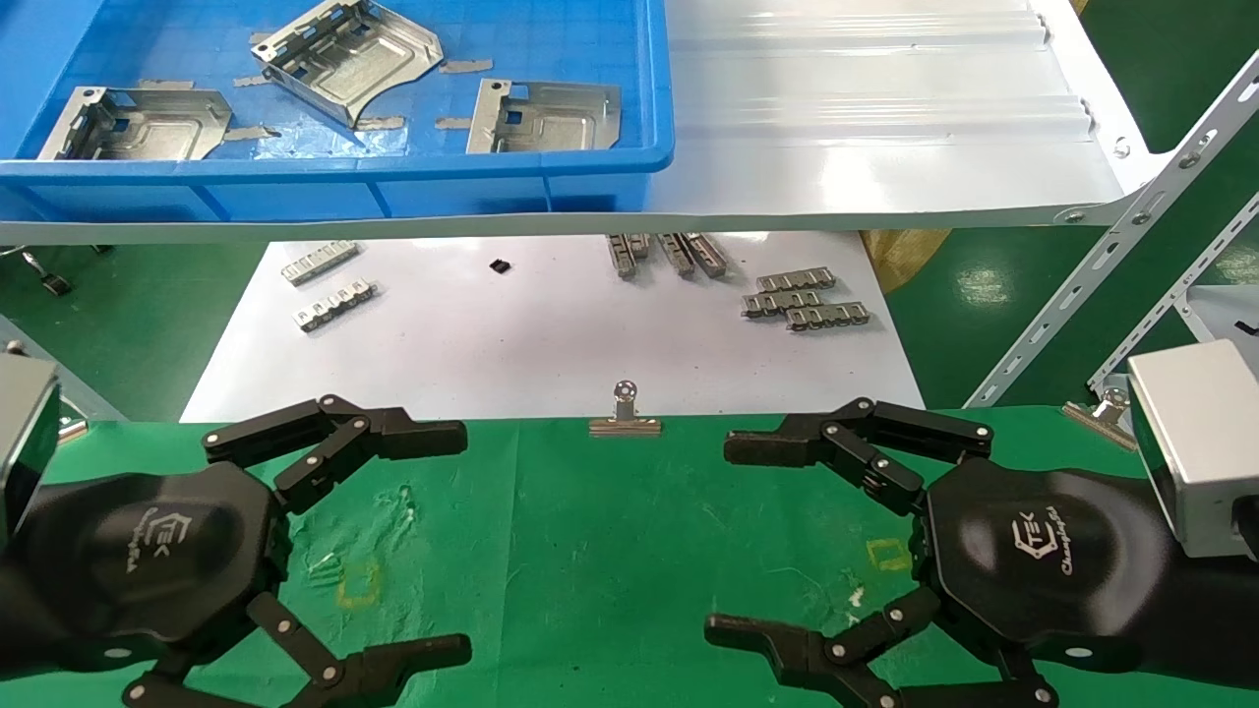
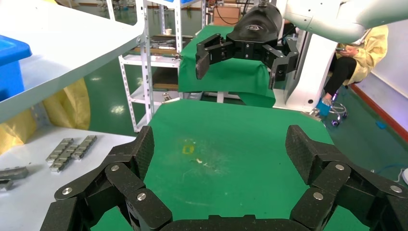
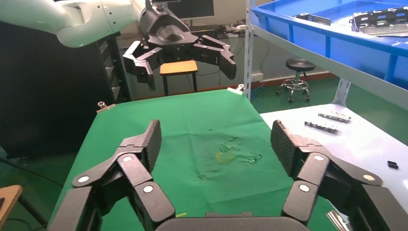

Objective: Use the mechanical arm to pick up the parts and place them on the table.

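Observation:
Three silvery stamped parts lie in the blue bin at the back: one on the left (image 1: 138, 123), one tilted in the middle (image 1: 349, 54), one on the right (image 1: 546, 116). The right wrist view shows parts (image 3: 380, 21) in that bin too. Both mechanical arms hover low over the green table (image 1: 590, 551), palms facing each other. My left gripper (image 1: 457, 543) (image 2: 219, 154) is open and holds nothing. My right gripper (image 1: 723, 539) (image 3: 216, 144) is open too, with only cloth between its fingers.
The blue bin (image 1: 393, 187) stands on a glossy white shelf (image 1: 866, 147) above a white sheet (image 1: 511, 334) strewn with ridged grey strips (image 1: 807, 300). A binder clip (image 1: 625, 413) grips the cloth's far edge. Slanted shelf struts (image 1: 1082, 285) rise at the right.

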`<state>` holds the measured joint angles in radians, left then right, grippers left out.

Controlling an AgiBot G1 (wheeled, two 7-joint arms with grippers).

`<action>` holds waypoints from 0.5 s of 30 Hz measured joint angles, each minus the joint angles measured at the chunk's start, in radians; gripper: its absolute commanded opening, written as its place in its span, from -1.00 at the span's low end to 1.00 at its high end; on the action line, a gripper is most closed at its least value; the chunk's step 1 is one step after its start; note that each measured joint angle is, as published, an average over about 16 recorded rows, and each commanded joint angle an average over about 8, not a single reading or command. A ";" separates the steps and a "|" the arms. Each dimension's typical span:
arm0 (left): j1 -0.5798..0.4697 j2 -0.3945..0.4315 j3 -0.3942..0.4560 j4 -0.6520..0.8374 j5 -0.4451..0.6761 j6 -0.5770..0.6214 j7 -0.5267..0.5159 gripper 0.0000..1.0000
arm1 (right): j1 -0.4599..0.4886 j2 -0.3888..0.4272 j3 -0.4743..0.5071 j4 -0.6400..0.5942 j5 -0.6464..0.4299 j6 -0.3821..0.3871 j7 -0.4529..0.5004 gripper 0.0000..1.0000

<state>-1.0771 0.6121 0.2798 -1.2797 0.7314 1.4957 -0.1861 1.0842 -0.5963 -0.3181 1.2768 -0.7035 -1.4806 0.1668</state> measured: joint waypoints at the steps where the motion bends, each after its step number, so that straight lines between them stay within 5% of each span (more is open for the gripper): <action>1: 0.000 0.000 0.000 0.000 0.000 0.000 0.000 1.00 | 0.000 0.000 0.000 0.000 0.000 0.000 0.000 -1.00; 15: 0.000 0.000 0.000 0.000 0.000 0.000 0.000 1.00 | 0.000 0.000 0.000 0.000 0.000 0.000 0.000 -1.00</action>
<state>-1.0771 0.6121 0.2798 -1.2797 0.7314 1.4957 -0.1861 1.0842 -0.5963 -0.3181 1.2768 -0.7035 -1.4806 0.1668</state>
